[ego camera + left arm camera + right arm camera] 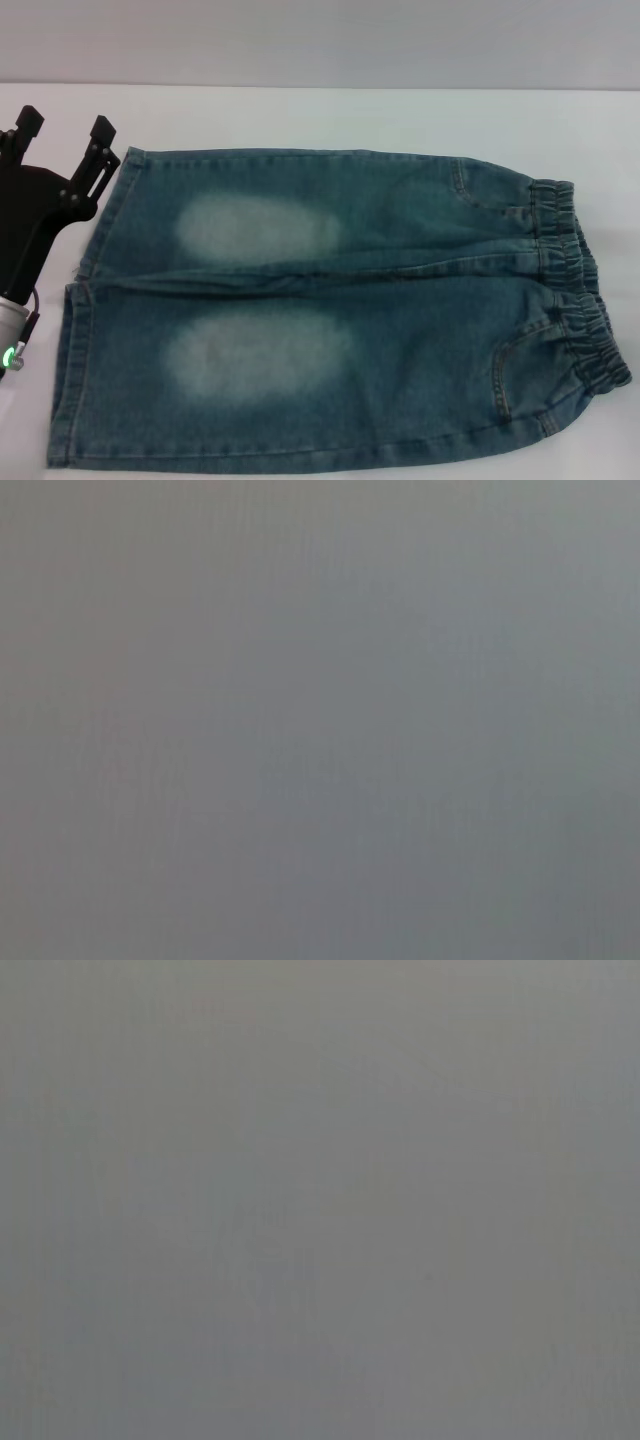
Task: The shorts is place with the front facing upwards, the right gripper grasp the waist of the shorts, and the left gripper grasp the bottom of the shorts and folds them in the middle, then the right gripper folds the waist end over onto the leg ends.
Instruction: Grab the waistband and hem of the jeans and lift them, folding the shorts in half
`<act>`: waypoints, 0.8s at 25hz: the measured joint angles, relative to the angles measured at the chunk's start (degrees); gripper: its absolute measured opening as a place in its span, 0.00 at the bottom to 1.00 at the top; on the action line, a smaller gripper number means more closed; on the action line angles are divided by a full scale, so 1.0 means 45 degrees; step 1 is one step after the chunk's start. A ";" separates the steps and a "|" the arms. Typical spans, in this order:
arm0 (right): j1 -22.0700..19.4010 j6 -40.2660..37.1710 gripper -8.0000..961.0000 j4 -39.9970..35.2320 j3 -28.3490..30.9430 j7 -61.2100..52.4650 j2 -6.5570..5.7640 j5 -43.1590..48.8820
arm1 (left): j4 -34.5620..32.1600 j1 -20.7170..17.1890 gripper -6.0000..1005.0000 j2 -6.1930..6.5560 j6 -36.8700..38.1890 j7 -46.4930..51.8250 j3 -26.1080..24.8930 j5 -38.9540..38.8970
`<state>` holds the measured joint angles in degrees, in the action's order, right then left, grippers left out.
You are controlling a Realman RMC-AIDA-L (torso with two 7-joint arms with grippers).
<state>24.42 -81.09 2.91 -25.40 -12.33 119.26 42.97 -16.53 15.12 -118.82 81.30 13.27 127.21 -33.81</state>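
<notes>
The blue denim shorts [330, 310] lie flat on the table in the head view, with two pale oval patches facing up. Their gathered waist [580, 290] is at the right, and the bottom of the shorts, the two straight leg ends [62, 380], is at the left. My left gripper [67, 122] hovers by the far left corner of the shorts, just outside the far leg's hem. It is open with nothing between its fingers. My right gripper is out of view. Both wrist views show only plain grey.
The white table [350, 115] runs beyond the shorts to a grey wall at the back. The shorts reach down to the near edge of the head view.
</notes>
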 joint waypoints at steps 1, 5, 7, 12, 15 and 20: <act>-0.0052 -0.0069 0.83 -0.0004 0.0000 -0.0153 0.0000 0.0000 | -0.0018 -0.0038 0.81 0.0000 -0.0001 0.0000 0.0005 -0.0005; -0.0229 -0.0314 0.83 -0.0036 0.0000 -0.0796 0.0001 0.0000 | -0.0068 -0.0108 0.81 0.0000 0.0056 0.0000 0.0011 -0.0004; -0.0285 -0.0346 0.83 -0.0061 0.0000 -0.0918 -0.0007 0.0000 | -0.0072 -0.0111 0.81 0.0000 0.0086 0.0000 0.0013 0.0027; -0.0538 -0.0834 0.83 -0.0035 0.0097 -0.1247 -0.0013 0.0000 | -0.0081 -0.0204 0.81 0.0000 0.0216 0.0084 0.0014 0.0040; -0.0664 -0.1038 0.83 -0.0011 0.0156 -0.1538 -0.0017 0.0000 | -0.0132 -0.0331 0.81 0.0000 0.0419 0.0412 0.0014 0.0009; -0.0804 -0.1139 0.83 -0.0004 0.0158 -0.1937 -0.0020 0.0000 | 0.0429 0.0060 0.81 0.0191 0.0457 0.2622 0.0226 0.0283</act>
<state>20.80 -86.21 2.89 -24.69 -21.05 119.17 42.97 -14.60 15.39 -117.96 83.36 25.07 128.22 -32.54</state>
